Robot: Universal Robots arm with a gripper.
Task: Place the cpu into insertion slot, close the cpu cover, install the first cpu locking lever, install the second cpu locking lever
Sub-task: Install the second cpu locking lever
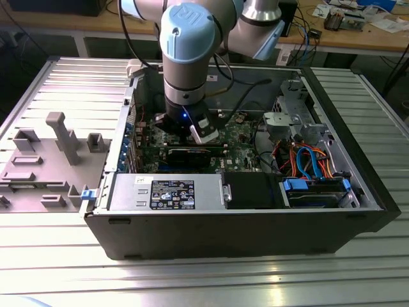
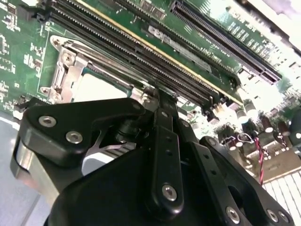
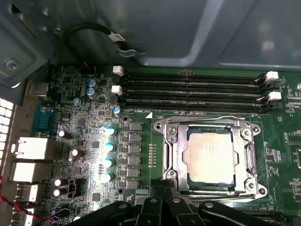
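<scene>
The cpu, a silver-grey square, lies in the insertion slot on the green motherboard. The cpu cover, a silver frame, lies flat around the chip, its window showing the metal top. A thin wire locking lever runs along one edge of the frame. My gripper is shut, its black fingertips together at the socket's edge by a corner of the frame. I cannot tell whether they touch a lever. The second wrist view shows the gripper beside the cpu. In the exterior view the gripper reaches down into the open computer case.
Long black memory slots run beside the socket, close to the case wall. A black cable loops nearby. The power supply and drive bay with blue and orange cables flank the board. A grey fixture tray sits outside.
</scene>
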